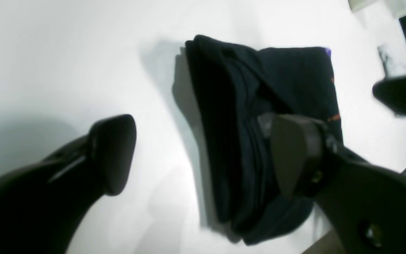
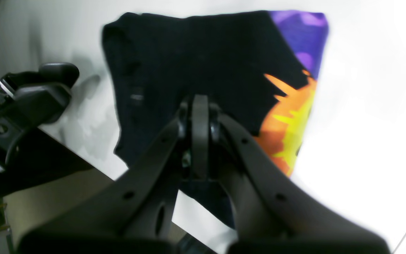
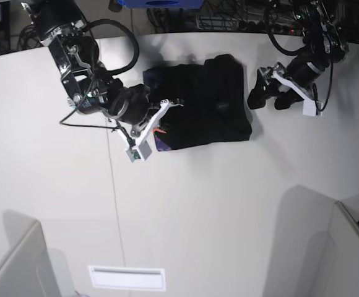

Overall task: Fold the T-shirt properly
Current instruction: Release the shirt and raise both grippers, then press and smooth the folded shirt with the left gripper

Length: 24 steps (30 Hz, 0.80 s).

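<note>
The T-shirt (image 3: pixel 201 105) lies folded into a thick black block on the white table (image 3: pixel 198 210). A strip of its purple and orange-yellow print shows along one edge (image 2: pixel 291 116). My left gripper (image 1: pixel 203 155) is open wide. One of its fingers (image 1: pixel 294 155) hovers over the shirt (image 1: pixel 259 106) and the other stands over bare table. In the base view this gripper (image 3: pixel 269 94) sits just right of the shirt. My right gripper (image 2: pixel 199 120) is shut above the black cloth, at the shirt's left edge (image 3: pixel 167 106). It pinches no cloth.
The table's back edge carries cables and equipment (image 3: pixel 229 15). A white slot-like label (image 3: pixel 127 278) lies near the front edge. Grey panels rise at the front corners (image 3: pixel 18 266). In the right wrist view the left gripper (image 2: pixel 41 88) sits close to the shirt's far side.
</note>
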Motion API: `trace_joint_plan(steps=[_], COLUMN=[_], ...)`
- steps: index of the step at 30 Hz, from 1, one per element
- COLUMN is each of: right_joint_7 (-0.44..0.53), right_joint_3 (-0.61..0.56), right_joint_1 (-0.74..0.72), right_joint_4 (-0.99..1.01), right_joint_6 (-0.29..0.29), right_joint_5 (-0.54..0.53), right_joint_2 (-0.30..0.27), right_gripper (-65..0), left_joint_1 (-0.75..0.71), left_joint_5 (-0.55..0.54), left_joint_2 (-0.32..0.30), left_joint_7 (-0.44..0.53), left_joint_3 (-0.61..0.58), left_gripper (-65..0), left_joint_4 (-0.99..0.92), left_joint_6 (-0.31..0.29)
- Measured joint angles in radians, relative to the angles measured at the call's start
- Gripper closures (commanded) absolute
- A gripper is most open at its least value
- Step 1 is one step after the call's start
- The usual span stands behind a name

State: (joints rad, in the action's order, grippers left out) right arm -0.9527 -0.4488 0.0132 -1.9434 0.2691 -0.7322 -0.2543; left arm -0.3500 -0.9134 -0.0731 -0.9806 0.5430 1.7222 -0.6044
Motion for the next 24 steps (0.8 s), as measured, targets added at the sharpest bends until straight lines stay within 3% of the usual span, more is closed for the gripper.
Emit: trace_joint_plan(steps=[5, 9, 12, 14, 15, 19, 24], right_joint_7=[0.000, 0.000, 0.000, -0.003, -0.003, 0.002, -0.002], right_joint_3=[0.002, 0.055, 0.128, 0.190, 0.228, 0.386, 0.520], right_joint_1=[0.001, 0.013, 0.047, 0.067, 0.077, 0.139, 0.200], right_joint_4=[0.000, -0.001, -0.028, -0.033, -0.033, -0.034, -0.034], right_joint_6=[0.000, 0.000, -0.001, -0.048, -0.085, -0.140, -0.210], right_joint_5=[-0.005, -0.008, -0.007, -0.009, -0.005, -0.001, -0.007], right_joint_2=[0.003, 0.004, 0.003, 0.004, 0.005, 0.014, 0.013], right_gripper=[0.0, 0.0, 0.0, 0.0, 0.0, 0.0, 0.0], left_joint_1=[0.066, 0.104, 0.117, 0.122, 0.130, 0.189, 0.349], left_joint_5=[0.049, 0.032, 0.042, 0.052, 0.060, 0.108, 0.132], left_joint_2=[0.000, 0.000, -0.008, -0.008, -0.008, -0.056, -0.234], left_joint_7=[0.005, 0.024, 0.029, 0.021, 0.016, 0.013, -0.126], left_joint_3=[-0.153, -0.185, -0.192, -0.193, -0.196, -0.319, -0.631], left_gripper=[-52.3, -48.7, -28.5, -6.9, 0.0, 0.0, 0.0], left_joint_4=[-0.095, -0.184, -0.208, -0.214, -0.221, -0.221, -0.212], left_joint_6=[-0.003, 0.005, 0.067, 0.107, 0.111, 0.198, 0.206])
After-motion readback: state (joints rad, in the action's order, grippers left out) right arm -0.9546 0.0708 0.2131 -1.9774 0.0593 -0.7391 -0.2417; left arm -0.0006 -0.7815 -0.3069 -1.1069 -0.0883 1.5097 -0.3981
